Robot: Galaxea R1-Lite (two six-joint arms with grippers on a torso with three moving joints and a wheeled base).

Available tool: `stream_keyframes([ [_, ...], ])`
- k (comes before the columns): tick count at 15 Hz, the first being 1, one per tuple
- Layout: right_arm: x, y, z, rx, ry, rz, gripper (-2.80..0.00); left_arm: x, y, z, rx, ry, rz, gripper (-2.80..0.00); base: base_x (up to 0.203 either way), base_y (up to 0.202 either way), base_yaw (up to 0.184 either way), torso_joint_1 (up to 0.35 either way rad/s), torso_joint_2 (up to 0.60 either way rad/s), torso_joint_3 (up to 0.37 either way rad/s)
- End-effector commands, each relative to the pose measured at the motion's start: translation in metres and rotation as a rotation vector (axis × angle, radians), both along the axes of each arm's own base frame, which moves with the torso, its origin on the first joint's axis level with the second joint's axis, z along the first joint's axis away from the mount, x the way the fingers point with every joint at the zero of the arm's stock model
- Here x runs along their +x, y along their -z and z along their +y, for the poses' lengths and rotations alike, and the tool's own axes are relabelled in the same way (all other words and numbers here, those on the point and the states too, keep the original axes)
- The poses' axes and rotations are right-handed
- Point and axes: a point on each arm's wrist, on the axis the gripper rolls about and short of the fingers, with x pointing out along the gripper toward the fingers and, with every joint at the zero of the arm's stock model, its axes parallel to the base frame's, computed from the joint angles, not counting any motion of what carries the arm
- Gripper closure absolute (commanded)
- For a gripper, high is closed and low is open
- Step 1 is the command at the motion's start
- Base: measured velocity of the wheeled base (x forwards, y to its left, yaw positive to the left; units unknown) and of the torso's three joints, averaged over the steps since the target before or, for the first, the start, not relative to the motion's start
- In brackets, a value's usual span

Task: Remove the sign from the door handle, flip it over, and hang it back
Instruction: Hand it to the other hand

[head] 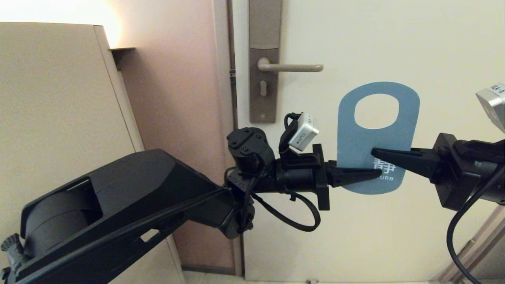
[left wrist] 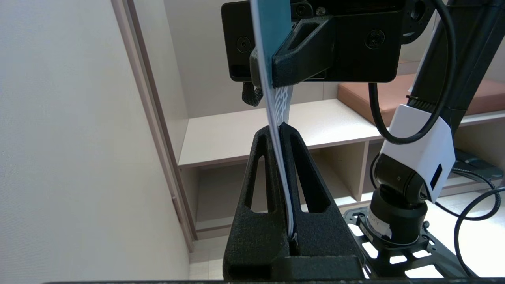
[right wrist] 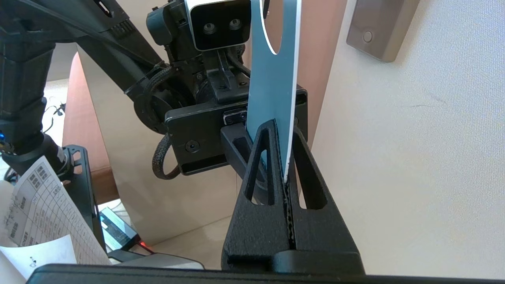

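The sign [head: 375,138] shows its blue face with white text and hangs upright in front of the door, below and right of the door handle [head: 290,67]. It is off the handle. My left gripper [head: 378,172] comes from the left and is shut on the sign's lower part; the thin edge of the sign [left wrist: 276,130] runs between its fingers. My right gripper [head: 374,150] comes from the right and is shut on the sign's opposite edge [right wrist: 292,130], just above the left one. Both grippers [left wrist: 279,127] [right wrist: 285,126] pinch the sign at once.
The handle's tall brown-grey plate [head: 263,79] with keyhole sits on the cream door [head: 394,39]. A beige cabinet [head: 59,118] stands at the left, beside the door frame. Open shelves [left wrist: 276,138] show behind me in the left wrist view.
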Motion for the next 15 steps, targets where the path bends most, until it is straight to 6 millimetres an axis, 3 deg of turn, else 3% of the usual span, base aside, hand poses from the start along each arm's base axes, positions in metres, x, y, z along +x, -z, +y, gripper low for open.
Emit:
stream_keyframes([
  [1, 0.0003, 0.0002, 0.0002, 0.001, -0.005, -0.001, 0.0, 0.0001, 0.0011, -0.0003, 0.0, 0.006, -0.002, 0.0, 0.0, 0.0, 0.0, 0.0, 0.0, 0.0],
  [15, 0.0043, 0.0004, 0.0008, -0.044, 0.005, -0.066, 0.0, 0.0077, 0.0029, 0.0056, 0.018, -0.011, 0.017, 0.0, 0.0, 0.0, 0.0, 0.0, 0.0, 0.0],
])
